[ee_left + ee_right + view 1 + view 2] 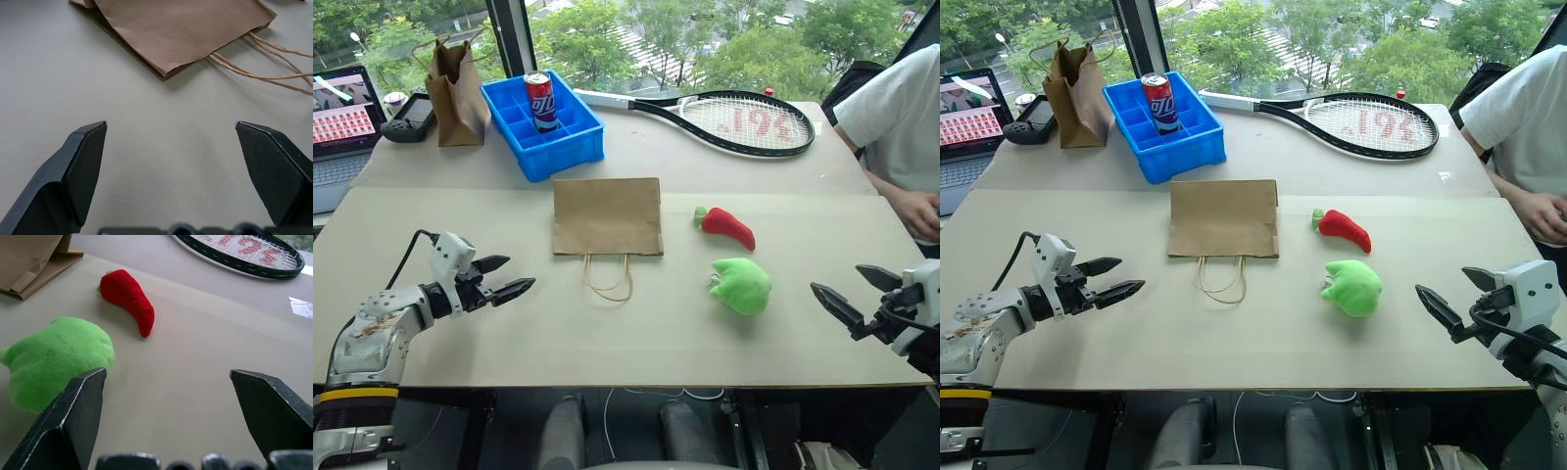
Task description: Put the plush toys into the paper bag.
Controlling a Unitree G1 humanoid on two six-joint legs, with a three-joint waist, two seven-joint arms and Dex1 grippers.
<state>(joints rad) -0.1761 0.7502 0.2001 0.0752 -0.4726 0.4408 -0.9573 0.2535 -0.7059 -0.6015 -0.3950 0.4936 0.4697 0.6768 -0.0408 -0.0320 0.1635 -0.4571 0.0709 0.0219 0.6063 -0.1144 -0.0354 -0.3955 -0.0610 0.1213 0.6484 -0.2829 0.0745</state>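
Flat at mid-surface (460, 352): wide brown kraft paper bag (608, 216), loop handles toward the near edge. Right of it, well apart: red chili-pepper plush toy (727, 227); just nearer the near edge, green rounded plush toy (741, 285). Behind the flat bag, toward the far edge: blue plastic compartment tray (544, 125), red drink can (541, 100) upright in one compartment. Left of the tray: narrower upright brown paper bag (456, 93), then a dark handheld device (409, 118) and a laptop (342, 122) at the far left corner. Along the far edge, right of the tray: black tennis racket (724, 119). At the right edge: a person's arm (901, 127). Over the near left edge: left pincer (501, 278); over the near right: right pincer (850, 293).
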